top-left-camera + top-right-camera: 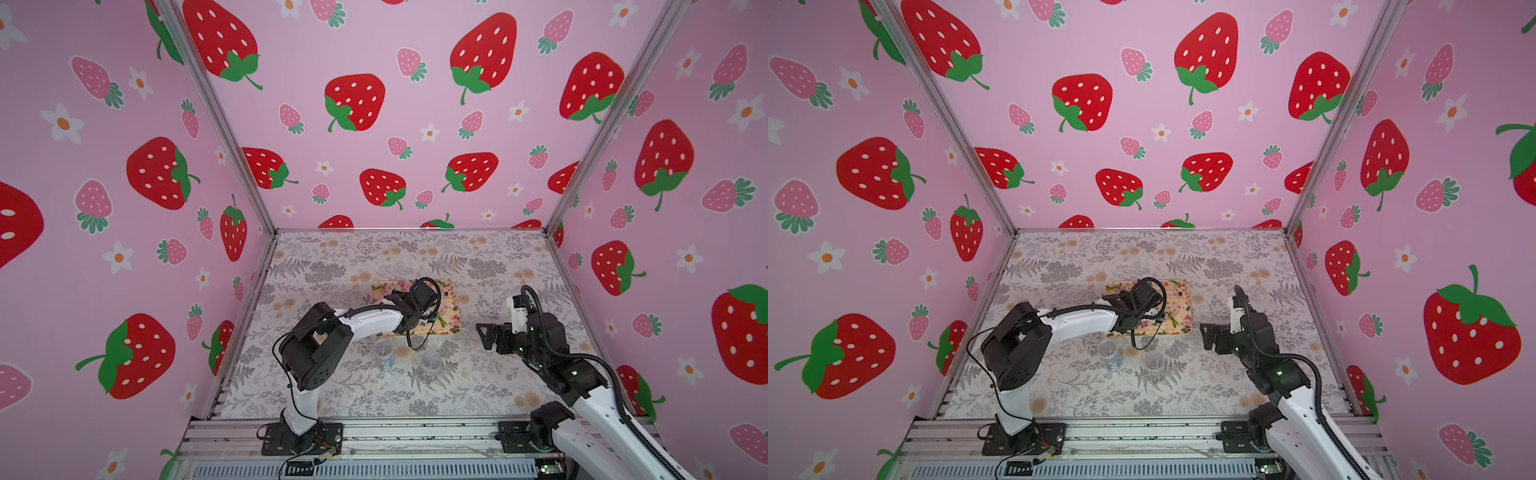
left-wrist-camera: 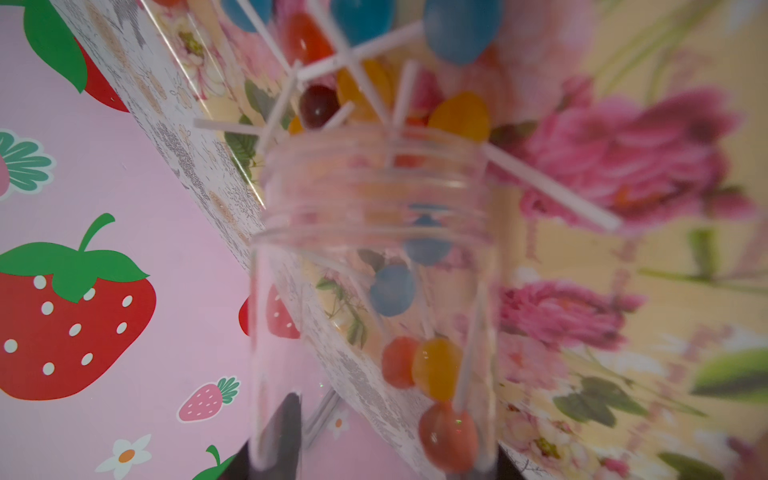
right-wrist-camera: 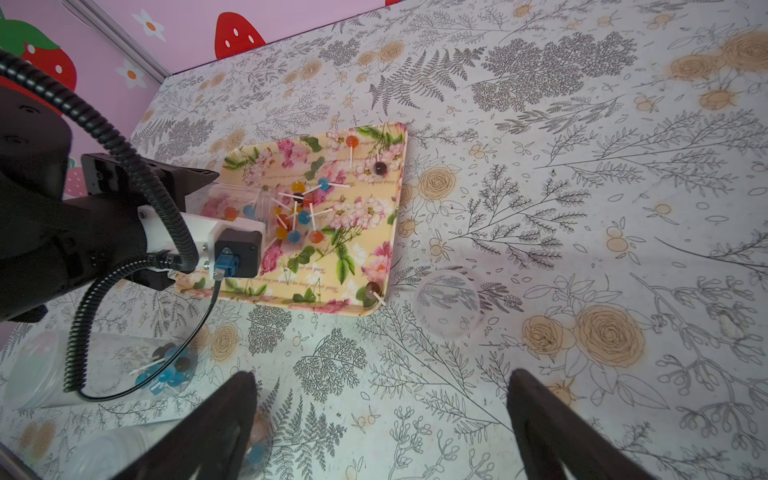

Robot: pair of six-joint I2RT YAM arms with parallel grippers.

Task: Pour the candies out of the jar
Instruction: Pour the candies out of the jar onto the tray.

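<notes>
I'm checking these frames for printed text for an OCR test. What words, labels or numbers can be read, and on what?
No text reads clearly in any view.
Cursive lettering on the floral tray: too small and blurred to read.
Small dark marking on the right arm's white link: too small to read.

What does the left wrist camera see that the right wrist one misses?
Only the left wrist: the screw threads on the mouth of the clear plastic jar. Only the right wrist: the whole flowered yellow tray, a clear round lid, two more clear jars. Both: the first jar and the colourful white-stick lollipops spilled on the tray.
</notes>
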